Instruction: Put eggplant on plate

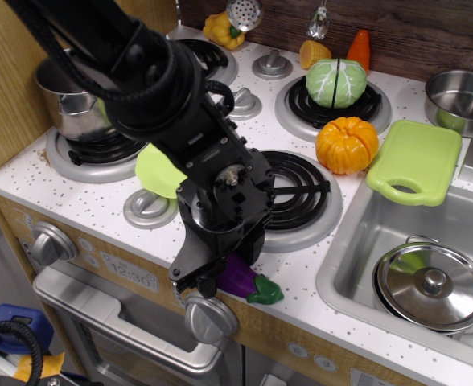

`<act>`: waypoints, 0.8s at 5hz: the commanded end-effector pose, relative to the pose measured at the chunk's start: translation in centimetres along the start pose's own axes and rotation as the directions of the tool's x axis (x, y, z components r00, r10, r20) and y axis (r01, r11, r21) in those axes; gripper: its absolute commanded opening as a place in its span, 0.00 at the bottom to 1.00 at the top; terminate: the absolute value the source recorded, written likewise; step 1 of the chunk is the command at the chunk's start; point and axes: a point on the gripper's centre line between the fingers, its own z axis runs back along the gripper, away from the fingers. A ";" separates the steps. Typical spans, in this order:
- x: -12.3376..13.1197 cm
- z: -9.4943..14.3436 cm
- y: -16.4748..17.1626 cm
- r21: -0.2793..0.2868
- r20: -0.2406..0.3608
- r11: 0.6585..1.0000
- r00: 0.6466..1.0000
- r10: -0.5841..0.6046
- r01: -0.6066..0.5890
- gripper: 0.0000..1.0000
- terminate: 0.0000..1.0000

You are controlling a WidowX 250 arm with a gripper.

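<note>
The purple eggplant (244,279) with its green stem cap lies on the white counter's front edge, stem to the right. My black gripper (200,281) hangs right over its left end, and the arm hides that end. I cannot tell whether the fingers touch the eggplant or how wide they stand. The lime-green plate (158,170) lies between the left burners, mostly hidden behind the arm.
A steel pot (71,95) stands on the left burner. An orange pumpkin (347,145) and a green cabbage (336,82) sit at the back, a lime-green cutting board (416,160) at the right, and a lidded pot (432,285) in the sink. Stove knobs (210,318) are below.
</note>
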 end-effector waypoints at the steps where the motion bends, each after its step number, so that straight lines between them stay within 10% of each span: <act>1: 0.3 2.0 -0.5 0.044 -0.005 0.997 0.998 -0.070 0.070 0.00 0.00; 4: 5.7 4.3 -3.7 0.032 0.184 0.978 0.960 -0.211 0.208 0.00 0.00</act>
